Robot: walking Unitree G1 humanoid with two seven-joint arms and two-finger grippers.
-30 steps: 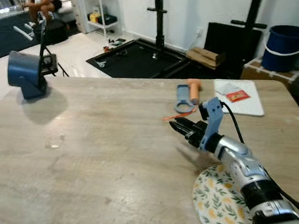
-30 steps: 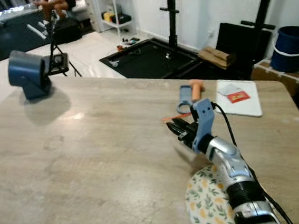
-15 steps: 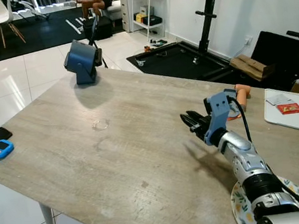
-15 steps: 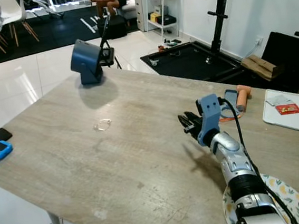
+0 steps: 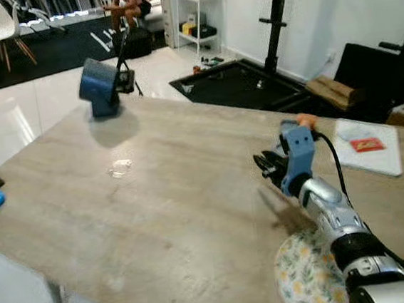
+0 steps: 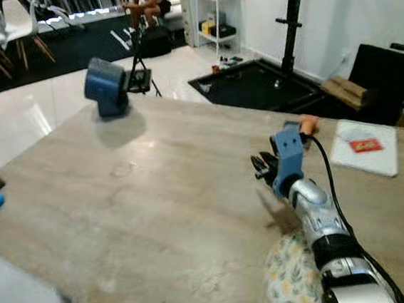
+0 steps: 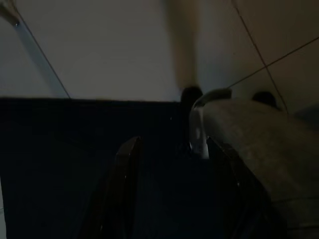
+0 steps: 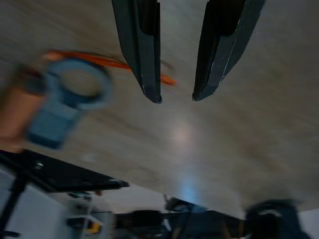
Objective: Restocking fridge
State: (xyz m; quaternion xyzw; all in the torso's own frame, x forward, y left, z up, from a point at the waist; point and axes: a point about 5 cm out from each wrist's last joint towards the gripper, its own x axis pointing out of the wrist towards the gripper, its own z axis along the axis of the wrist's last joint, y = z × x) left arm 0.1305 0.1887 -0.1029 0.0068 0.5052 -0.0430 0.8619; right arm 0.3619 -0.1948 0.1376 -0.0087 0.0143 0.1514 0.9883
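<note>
Item: my right jaws (image 5: 265,165), parted and empty, held above the bench (image 5: 157,206) in transit, no fridge stock in sight; blue-ringed tool (image 8: 60,102) at their 2 o'clock.

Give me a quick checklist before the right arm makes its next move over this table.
1. Right end effector open with nothing between the fingers: ok.
2. Right end effector raised above the table, not touching it: ok.
3. Blue-and-orange tool lies apart from the fingers, ungrasped: ok.
4. Floral plate under the forearm, near the table edge: not ok, snag risk.
5. Fridge or stock items in sight: cannot tell.
6. Left end effector open, on the move: ok.
</note>
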